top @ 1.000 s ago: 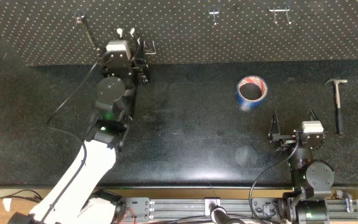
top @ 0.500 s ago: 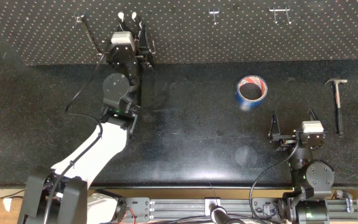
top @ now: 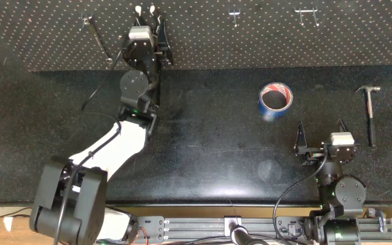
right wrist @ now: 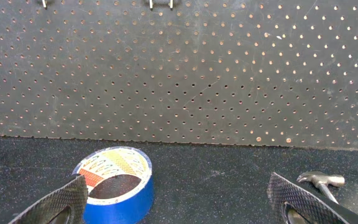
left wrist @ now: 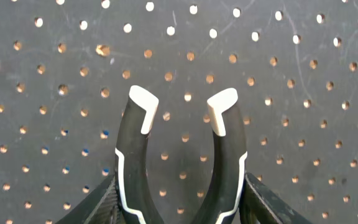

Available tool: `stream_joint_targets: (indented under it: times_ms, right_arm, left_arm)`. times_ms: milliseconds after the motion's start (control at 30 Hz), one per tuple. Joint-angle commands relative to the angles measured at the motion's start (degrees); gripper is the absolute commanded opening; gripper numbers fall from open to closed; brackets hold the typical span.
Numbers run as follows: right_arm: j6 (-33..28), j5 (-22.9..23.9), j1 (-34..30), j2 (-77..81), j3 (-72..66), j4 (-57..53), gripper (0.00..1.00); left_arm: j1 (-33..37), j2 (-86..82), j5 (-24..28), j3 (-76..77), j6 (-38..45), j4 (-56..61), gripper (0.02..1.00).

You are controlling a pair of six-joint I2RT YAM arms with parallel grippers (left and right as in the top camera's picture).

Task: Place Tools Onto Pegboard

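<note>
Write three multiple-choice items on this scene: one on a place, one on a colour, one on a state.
1. Where is the hammer?
A. lying on the table, at its right
B. hanging on a hook
C. in a box

2. What colour is the tape roll on its outer side?
A. green
B. blue
C. yellow

3. The right pincer is:
A. shut on the tape roll
B. shut on the hammer
C. open, holding nothing

Answers:
1 A: the hammer lies flat on the dark surface.
2 B: the roll's wall is blue.
3 C: its fingers stand apart with bare table between them.
</note>
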Motion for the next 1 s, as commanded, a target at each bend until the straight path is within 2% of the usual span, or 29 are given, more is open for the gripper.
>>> stream_joint_targets:
  times_ms: [33,167,200,233,267,300,333,367,400,500,600,700,733,767,867,1000]
  right_arm:
    - [-0.63,-0.13,0.44,-0.37,-0.26,-0.17,0.941]
    - [-0.63,-0.13,0.44,-0.37,-0.26,-0.17,0.941]
    - [-0.63,-0.13,0.44,-0.37,-0.26,-0.17,0.941]
    - [-0.63,-0.13,0.44,-0.37,-0.26,-0.17,0.941]
    - [-0.63,-0.13,0.44,-0.37,-0.26,-0.17,0.941]
    - [-0.63,-0.13,0.44,-0.37,-0.26,-0.17,0.941]
    - [-0.63,-0.13,0.44,-0.37,-0.26,-0.17,0.941]
    - [-0.63,-0.13,0.44,-0.37,-0.26,-0.17,0.941]
    - [-0.63,-0.13,0.44,-0.37,-0.26,-0.17,0.941]
    - [-0.63,-0.13,0.44,-0.37,-0.26,-0.17,0.941]
    - [-0.63,-0.13,0.44,-0.37,-0.26,-0.17,0.941]
    - [-0.63,-0.13,0.44,-0.37,-0.26,-0.17,0.941]
    - [-0.63,-0.13,0.44,-0.37,-0.26,-0.17,0.941]
    - [-0.63,-0.13,0.44,-0.37,-0.26,-0.17,0.941]
    - [-0.63,-0.13,0.44,-0.37,-0.26,-0.17,0.941]
    - [-0.63,-0.13,0.44,-0.37,-0.26,-0.17,0.941]
  left_arm:
    - [0.22,3.65,1.09,3.21,0.94,1.05,0.029]
    - [0.22,4.98,2.60,3.21,0.94,0.22,0.029]
    - [0.22,4.98,2.84,3.21,0.92,-1.60,0.095]
    - [0.22,4.98,4.55,3.21,0.94,-4.48,0.207]
    - [0.22,4.98,4.83,3.21,0.96,-4.96,0.207]
    - [0.24,4.98,4.72,3.21,0.96,-4.96,0.430]
    - [0.28,4.98,4.72,3.21,0.96,-4.87,0.603]
    - [0.26,4.96,4.74,3.21,0.94,-4.42,0.717]
    - [0.24,4.96,4.74,3.21,0.96,-4.35,0.996]
    - [0.44,1.92,4.70,3.21,0.98,-7.26,0.996]
    - [1.66,-8.76,4.76,3.21,0.96,-22.23,0.998]
    - [1.75,-15.47,4.96,3.21,0.96,-31.23,0.996]
    - [1.86,-19.58,4.98,3.21,0.96,-38.69,0.996]
    - [2.56,-21.99,5.88,3.21,0.94,-41.77,0.996]
    - [7.56,-29.75,13.42,3.02,0.94,-50.25,0.996]
    - [10.64,-37.55,15.41,1.88,0.94,-56.02,0.996]
